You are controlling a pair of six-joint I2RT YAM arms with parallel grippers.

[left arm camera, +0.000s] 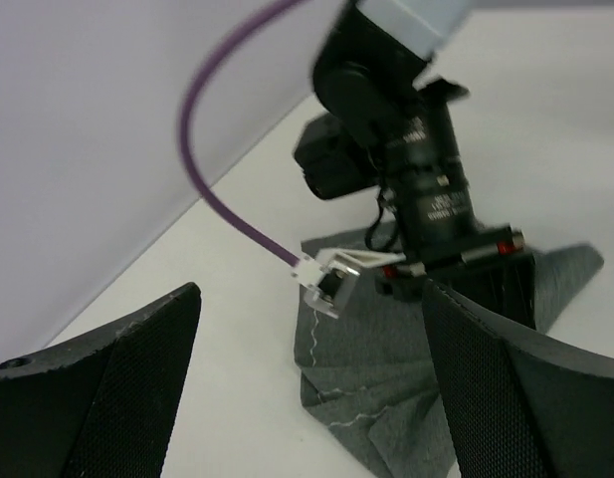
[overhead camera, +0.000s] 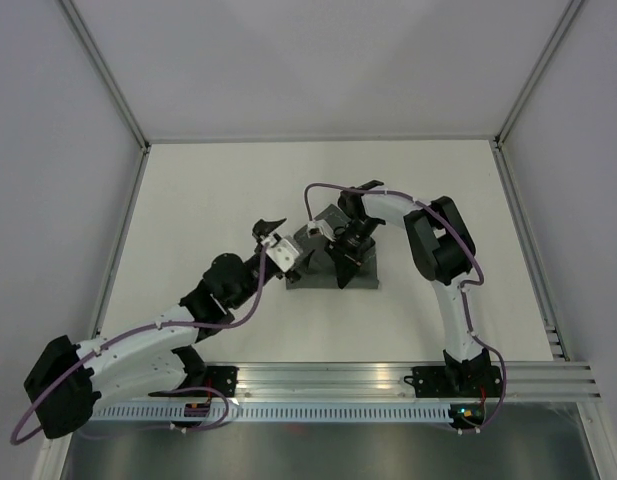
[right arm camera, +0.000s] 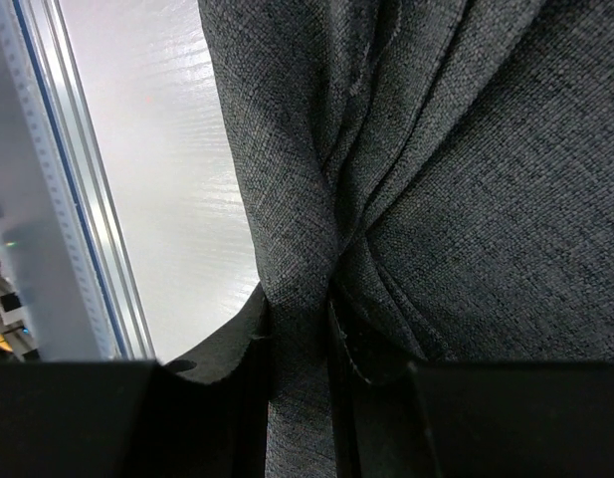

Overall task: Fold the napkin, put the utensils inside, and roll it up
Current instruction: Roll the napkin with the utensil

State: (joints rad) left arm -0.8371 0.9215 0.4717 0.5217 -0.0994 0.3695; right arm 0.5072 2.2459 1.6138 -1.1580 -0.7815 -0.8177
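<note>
The napkin [overhead camera: 328, 274] is a dark grey cloth lying bunched and partly folded at the middle of the table. My right gripper [overhead camera: 344, 268] reaches down onto it and is shut on a pinched fold of the napkin [right arm camera: 436, 199], which hangs creased between the jaws of the right gripper [right arm camera: 302, 339]. My left gripper [overhead camera: 286, 243] is open and empty at the napkin's left edge. In the left wrist view the left gripper [left arm camera: 311, 299] has its jaws wide apart, with the napkin [left arm camera: 376, 388] and its light stitching ahead of them. No utensil is in view.
An aluminium rail [overhead camera: 388, 380] runs along the near table edge and also shows in the right wrist view [right arm camera: 58, 199]. The right arm's purple cable [left arm camera: 217, 189] loops above the napkin. White walls close the table on three sides.
</note>
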